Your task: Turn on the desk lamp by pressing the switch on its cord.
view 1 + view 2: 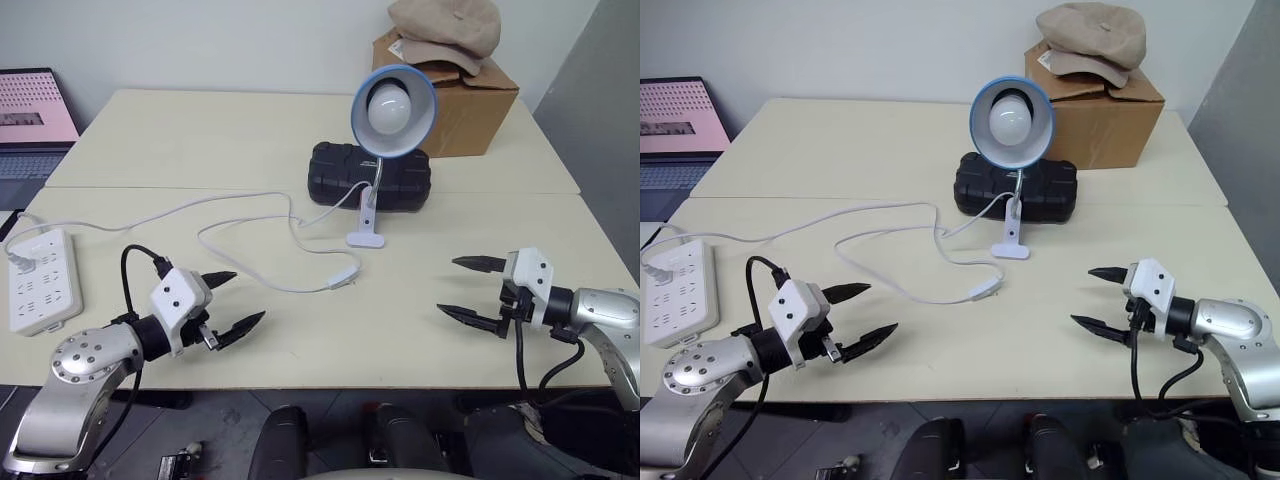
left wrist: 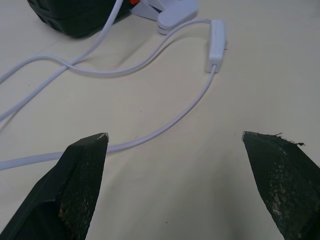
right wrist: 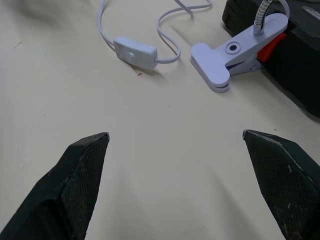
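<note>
Your switch (image 1: 344,278) lies flat on the bench (image 1: 420,320) just in front of the desk lamp (image 1: 392,105) clip, long axis running toward the left end effector (image 1: 228,303), about midway between it and the right end effector (image 1: 470,288), both spread wide and empty.

Two head views looking forward and down over the cream desk (image 1: 250,130) from its near edge, sharing the whole desktop, each wrist view low and close above the desk, both catching the slim white inline switch (image 2: 217,46).
</note>
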Robot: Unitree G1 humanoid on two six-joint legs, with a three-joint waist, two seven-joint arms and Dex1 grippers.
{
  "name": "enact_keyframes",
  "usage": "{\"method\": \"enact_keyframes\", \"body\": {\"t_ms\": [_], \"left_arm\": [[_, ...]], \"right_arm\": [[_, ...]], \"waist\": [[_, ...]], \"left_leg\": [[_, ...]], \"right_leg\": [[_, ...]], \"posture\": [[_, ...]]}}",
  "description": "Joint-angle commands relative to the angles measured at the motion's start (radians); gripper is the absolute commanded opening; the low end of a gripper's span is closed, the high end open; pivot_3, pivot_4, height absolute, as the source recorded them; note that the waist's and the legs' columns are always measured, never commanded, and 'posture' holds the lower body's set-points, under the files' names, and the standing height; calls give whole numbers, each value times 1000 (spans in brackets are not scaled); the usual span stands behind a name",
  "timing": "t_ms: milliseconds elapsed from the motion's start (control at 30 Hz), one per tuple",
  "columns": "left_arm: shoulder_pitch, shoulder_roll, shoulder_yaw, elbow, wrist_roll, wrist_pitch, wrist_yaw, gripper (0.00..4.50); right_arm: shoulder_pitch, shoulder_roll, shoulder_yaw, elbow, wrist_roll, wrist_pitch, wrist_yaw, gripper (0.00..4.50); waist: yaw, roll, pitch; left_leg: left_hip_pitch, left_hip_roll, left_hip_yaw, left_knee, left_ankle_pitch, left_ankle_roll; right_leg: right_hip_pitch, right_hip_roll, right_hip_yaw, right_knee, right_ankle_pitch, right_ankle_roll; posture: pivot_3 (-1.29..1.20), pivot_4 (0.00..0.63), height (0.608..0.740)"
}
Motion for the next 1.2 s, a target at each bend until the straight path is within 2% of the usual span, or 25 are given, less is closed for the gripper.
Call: {"method": "enact_keyframes", "body": {"t_ms": [33, 367, 500, 600, 800, 900, 1200], "left_arm": [[-8, 16, 25, -62, -35, 42, 1, 4463], [-24, 4, 35, -80, -17, 3, 2, 4463], [-32, 2, 45, -66, -63, 5, -32, 4463], [-52, -6, 25, -48, -7, -40, -10, 4463], [-63, -34, -66, -28, 39, -90, -25, 4463], [-142, -86, -172, 18, 93, -105, -5, 4463], [-336, -200, -361, 249, 279, -158, 60, 4463]], "right_arm": [[-5, -4, -30, -21, 16, -19, 9, 4500], [-28, 4, -20, -47, 27, 14, -9, 4500], [-33, 9, -18, -65, 28, 36, -17, 4500], [-43, 11, -16, -80, 29, 59, -28, 4500], [-44, 14, -18, -128, 33, 112, -57, 4500], [-28, 10, -10, -194, 46, 191, -91, 4500], [14, 10, 0, -322, 46, 303, -169, 4500]], "waist": [[0, 0, 0], [0, 0, 0], [0, 0, 0], [0, 0, 0], [0, 0, 0], [2, 0, 0], [8, 0, 0]], "left_leg": [[0, 0, 0, 0, 0, 0], [0, 0, 0, 0, 0, 0], [0, 0, 0, 0, 0, 0], [0, 0, 0, 0, 0, 0], [0, 0, 0, 0, 0, 0], [0, 0, 0, 0, 0, 0], [0, -1, 0, 2, 0, 0]], "right_leg": [[0, 0, 0, 0, 0, 0], [0, 0, 0, 0, 0, 0], [0, 0, 0, 0, 0, 0], [0, 0, 0, 0, 0, 0], [0, 0, 1, 0, 0, 0], [0, 0, 0, 0, 0, 0], [1, 0, 0, 1, 1, 1]], "posture": [[0, 150, 740], [0, 150, 740], [0, 150, 740], [0, 150, 740], [0, 150, 740], [0, 150, 740], [0, 150, 740]]}}
